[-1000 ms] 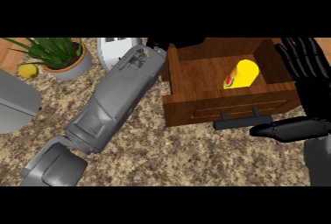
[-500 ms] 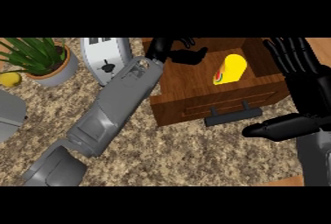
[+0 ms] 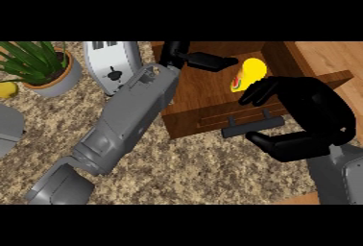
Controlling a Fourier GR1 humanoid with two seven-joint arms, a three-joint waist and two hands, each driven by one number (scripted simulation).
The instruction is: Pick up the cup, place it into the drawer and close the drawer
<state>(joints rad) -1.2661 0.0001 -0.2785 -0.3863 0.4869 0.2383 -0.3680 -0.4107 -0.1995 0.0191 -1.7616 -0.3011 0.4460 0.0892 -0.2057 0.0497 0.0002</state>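
— Head view: drawer [image 3: 210, 103] open at one o'clock, hands beside it?
— Yes. Right hand [image 3: 312, 111] arched, thumb apart, pinching nothing; left hand [image 3: 200, 60] straight-fingered at twelve. Cup [image 3: 251, 72] lies inside the drawer: probably light, rigid, slick. Grasp its sidewall.

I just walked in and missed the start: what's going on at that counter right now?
The robot is reaching around a yellow cup in an open wooden drawer. The cup lies inside the drawer. The left hand is at the drawer's back, open, close to the cup but not curled round it. The right hand arches over the drawer's front, beside the cup and above the handle. The drawer is not yet closed.
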